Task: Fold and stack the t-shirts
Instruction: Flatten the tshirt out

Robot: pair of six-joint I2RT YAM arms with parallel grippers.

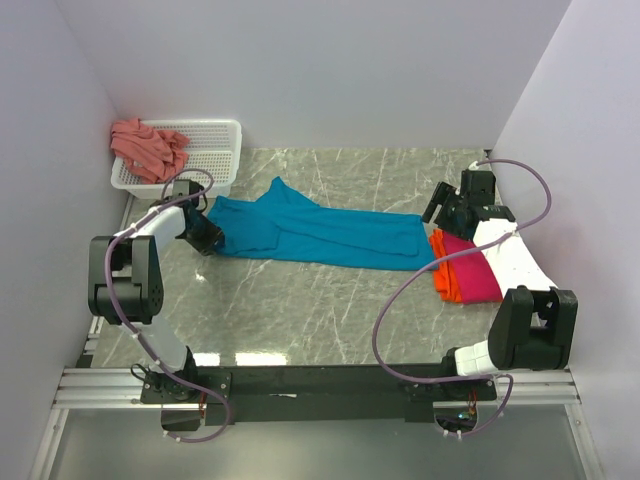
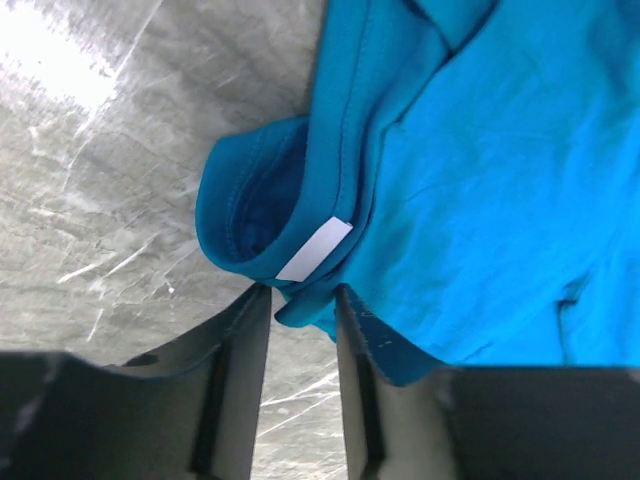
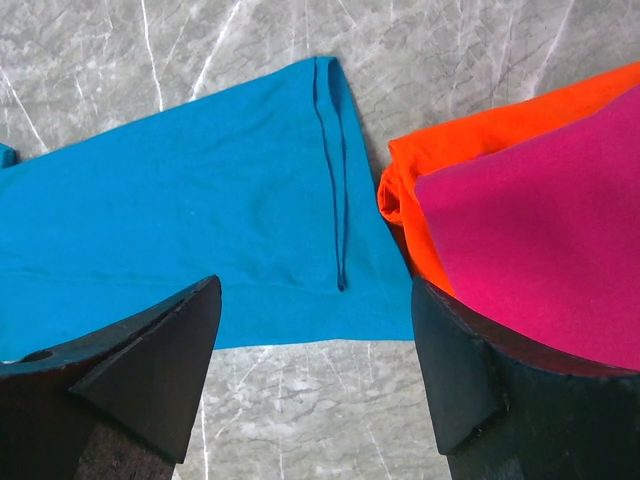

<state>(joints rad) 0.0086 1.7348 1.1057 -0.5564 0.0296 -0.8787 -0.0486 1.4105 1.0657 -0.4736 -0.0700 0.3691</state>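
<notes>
Basket: white plastic mesh basket (image 1: 215, 150) far left, salmon-pink cloth t-shirt (image 1: 148, 148) heaped in it.
Left gripper (image 2: 302, 300): closing on the collar of the teal-blue cloth t-shirt (image 1: 320, 232), stretched along the table.
Right gripper (image 3: 315, 290): spread wide, empty.
Stack: folded magenta-pink t-shirt (image 1: 475, 275) on orange t-shirt (image 1: 443, 272).

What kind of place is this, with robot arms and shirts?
Probably a robot lab booth, not a home: plain white walls box in a marble-look table, two arms are bolted to a metal frame, and a teal t-shirt lies out for folding practice.
</notes>
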